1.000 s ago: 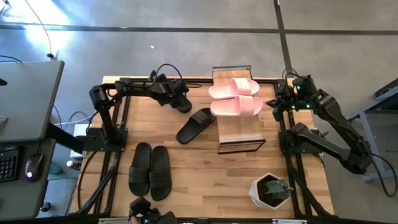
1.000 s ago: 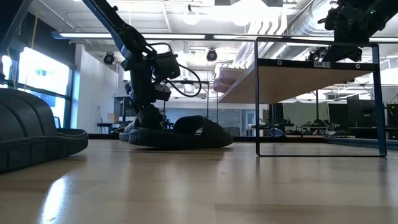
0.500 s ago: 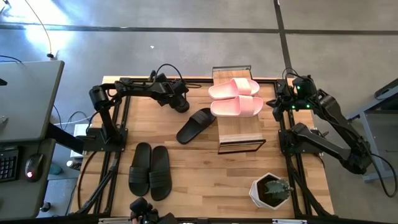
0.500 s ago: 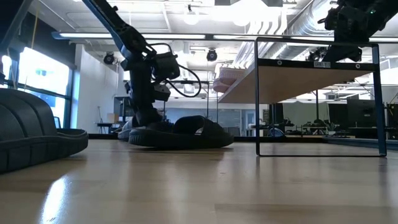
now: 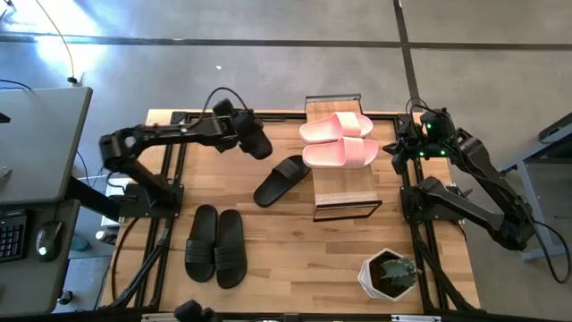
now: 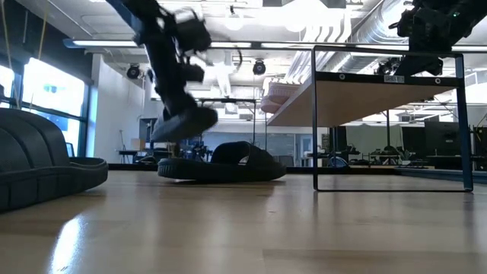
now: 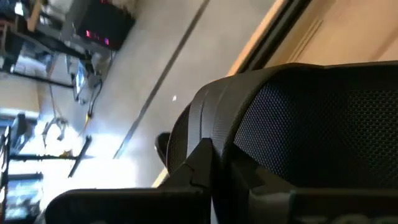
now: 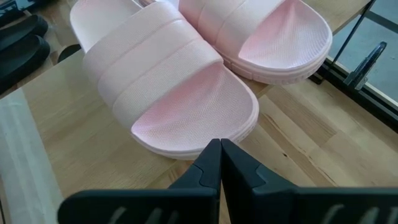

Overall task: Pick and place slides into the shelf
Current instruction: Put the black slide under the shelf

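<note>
— Lifting now: left gripper (image 5: 259,146) raised off the desk (image 5: 295,241) since a second ago, fingers pinching a black slide (image 6: 183,123).

— Carrying next toward the shelf (image 5: 344,192), beside the pink pair (image 5: 338,139). Right gripper (image 8: 219,163) waiting there, fingers pressed together.

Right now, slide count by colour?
Pink slides: 2, both on the shelf.
Black slides: 4, a pair on the table, one beside the shelf, one lifted in the left gripper.
Total: 6.
</note>
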Robot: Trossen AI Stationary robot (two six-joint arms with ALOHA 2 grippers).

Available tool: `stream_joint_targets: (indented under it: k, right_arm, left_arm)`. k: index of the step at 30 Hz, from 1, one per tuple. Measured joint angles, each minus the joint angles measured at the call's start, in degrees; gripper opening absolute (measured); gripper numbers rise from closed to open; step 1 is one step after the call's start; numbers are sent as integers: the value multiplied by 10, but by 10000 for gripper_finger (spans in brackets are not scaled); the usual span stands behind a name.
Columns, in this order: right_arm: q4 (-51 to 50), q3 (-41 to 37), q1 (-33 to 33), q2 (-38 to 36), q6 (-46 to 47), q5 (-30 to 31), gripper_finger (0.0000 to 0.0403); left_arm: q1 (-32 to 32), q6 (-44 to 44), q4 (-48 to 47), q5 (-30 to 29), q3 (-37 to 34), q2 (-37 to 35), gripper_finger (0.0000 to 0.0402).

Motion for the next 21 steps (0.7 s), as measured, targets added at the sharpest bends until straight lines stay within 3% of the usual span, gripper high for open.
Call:
stream_joint_targets:
  k: [5,12,16,21]
  right_arm:
    - [0,0,0,0,0,0,0]
    - [0,0,0,0,0,0,0]
    - [0,0,0,0,0,0,0]
    - [0,0,0,0,0,0,0]
  left_arm:
    - [-47,58,-35,23,0,-91,2]
    - [-139,157,-90,158,0,-198,1]
    - [-207,174,-84,233,0,-232,0]
    - [-295,167,-82,279,0,-231,0]
